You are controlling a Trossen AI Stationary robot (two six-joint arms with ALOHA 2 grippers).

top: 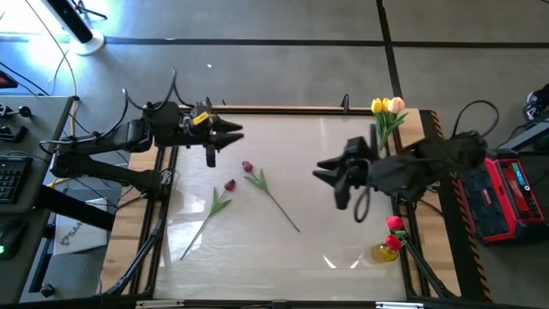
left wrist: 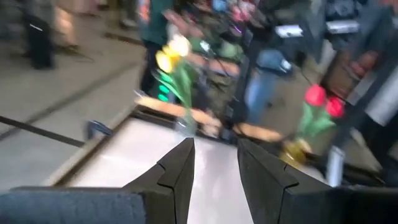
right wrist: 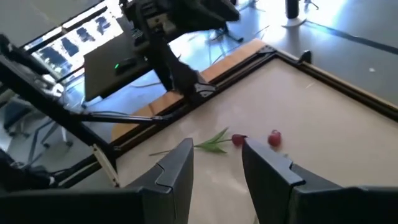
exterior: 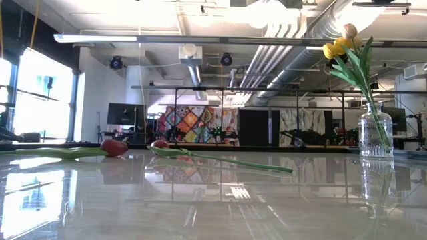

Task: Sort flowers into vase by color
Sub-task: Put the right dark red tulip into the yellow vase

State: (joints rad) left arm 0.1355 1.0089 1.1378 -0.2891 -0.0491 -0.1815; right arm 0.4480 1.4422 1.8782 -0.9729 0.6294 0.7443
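Two dark-red tulips lie flat on the white table. One (top: 230, 184) has its stem running toward the near left. The other (top: 247, 166) has its stem running toward the near right; both also show in the right wrist view (right wrist: 239, 140). Yellow and peach tulips (top: 388, 106) stand in a clear glass vase (exterior: 375, 133) at the far right corner. Red tulips (top: 395, 225) stand in a yellow vase (top: 385, 251) at the right edge. My left gripper (top: 240, 133) hovers open above the far left of the table. My right gripper (top: 319, 170) hovers open right of centre, pointing toward the lying tulips.
A wooden frame (top: 283, 110) borders the table. A red case (top: 513, 196) stands off the right edge and a desk with a keyboard (top: 10, 176) off the left. People (left wrist: 261, 74) stand blurred beyond the right edge in the left wrist view.
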